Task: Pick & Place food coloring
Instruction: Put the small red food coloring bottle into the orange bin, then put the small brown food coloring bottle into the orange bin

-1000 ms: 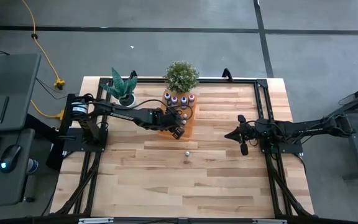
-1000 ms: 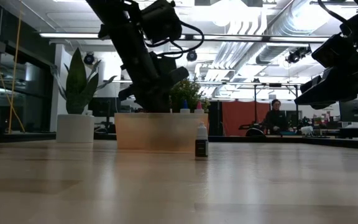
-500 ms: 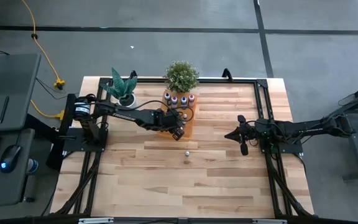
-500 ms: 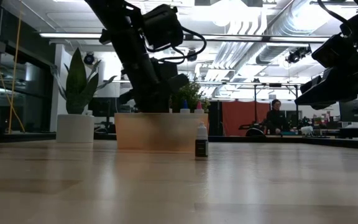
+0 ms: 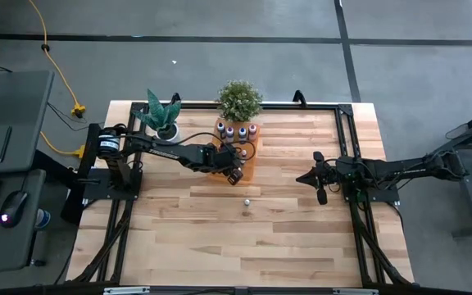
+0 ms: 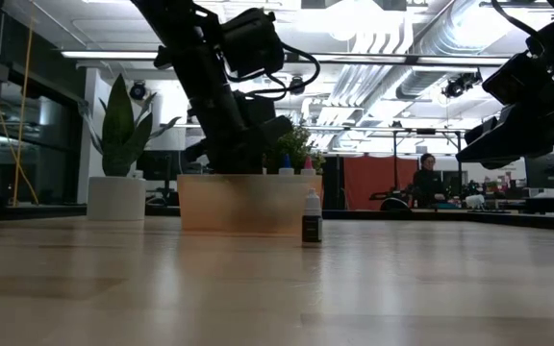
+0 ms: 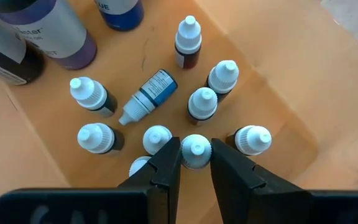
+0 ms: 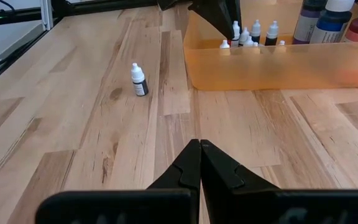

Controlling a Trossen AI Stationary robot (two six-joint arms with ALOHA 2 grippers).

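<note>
Several small white-capped food coloring bottles (image 7: 204, 102) stand in the orange tray (image 7: 260, 93), and a blue-labelled one (image 7: 146, 96) lies on its side there. My left gripper (image 7: 195, 163) reaches down into the tray (image 5: 251, 168), shut on one bottle. Another small dark bottle (image 5: 247, 201) stands upright on the bare table in front of the tray (image 6: 311, 216) (image 8: 139, 79). My right gripper (image 8: 199, 144) is shut and hovers over the table's right middle (image 5: 301, 177), pointing toward the tray. My left gripper pinches the white cap (image 7: 195, 146) of one small bottle between its two fingers (image 7: 166, 165). The fingers come from above, pointing down. The bottle is upright among its neighbours. Its body is hidden under the cap, so I cannot tell whether it rests on the tray's floor.
Larger bottles with purple, blue and dark bodies (image 7: 48, 31) fill the tray's far end (image 5: 236, 129). Two potted plants (image 5: 162, 115) (image 5: 239, 98) stand at the table's far edge. A black frame rail (image 5: 347, 139) runs along the table's sides. Bare wood lies toward the near edge.
My left gripper has sunk a little lower into the tray, as the low view shows by its wrist dropping slightly. The bottle on the table and my right arm have kept still.
</note>
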